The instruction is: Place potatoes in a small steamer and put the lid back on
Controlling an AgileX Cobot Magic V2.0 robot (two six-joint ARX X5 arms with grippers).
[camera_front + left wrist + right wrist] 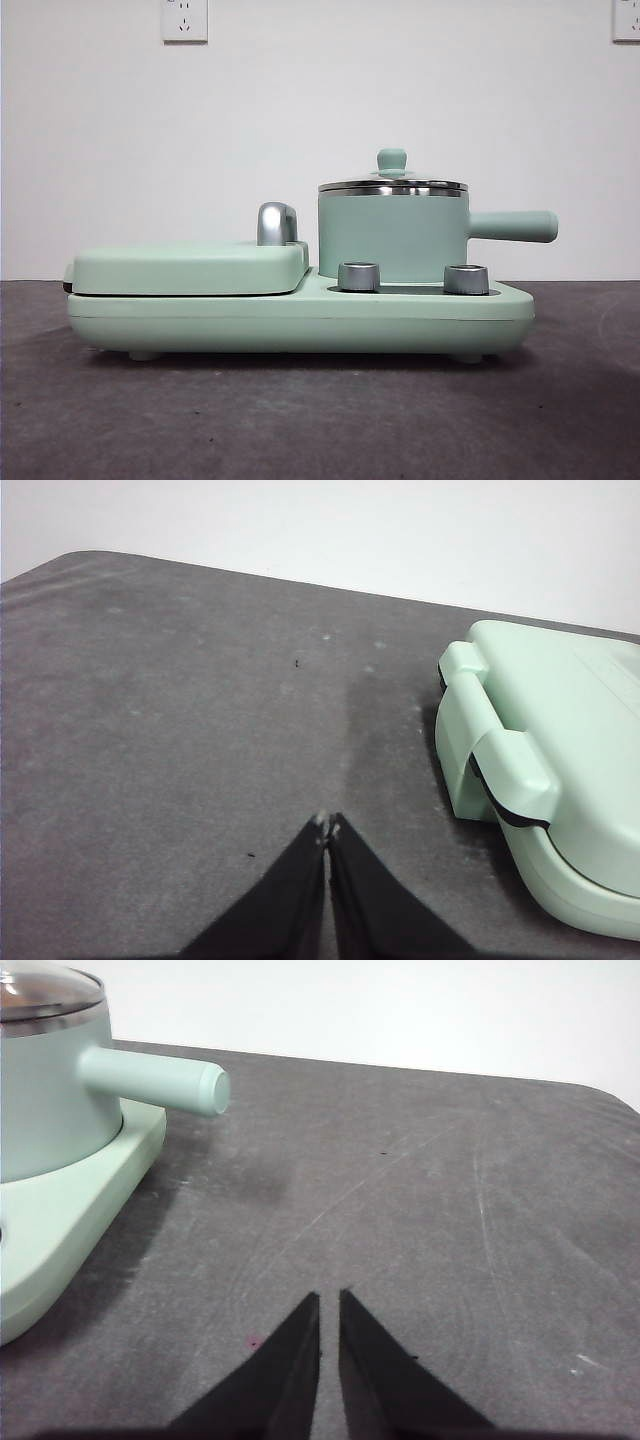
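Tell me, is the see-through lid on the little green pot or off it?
On. The round clear glass lid sits flat on the small mint-green pot, steel rim on steel rim, knob pointing up.

Soft, even light from overhead fills all three views, leaving the white wall behind bright and nearly washed out while the dark grey felt-like desk stays dim, darkest toward the corners of the front view. The mint-green appliance base casts a narrow soft shadow beneath itself, and in the right wrist view the small mint-green cylindrical steamer throws a faint blurred shadow of its straight handle onto the desk. Bright glints sit on the round clear glass lid with steel rim and on the chrome handle; the front view is slightly soft and grainy.
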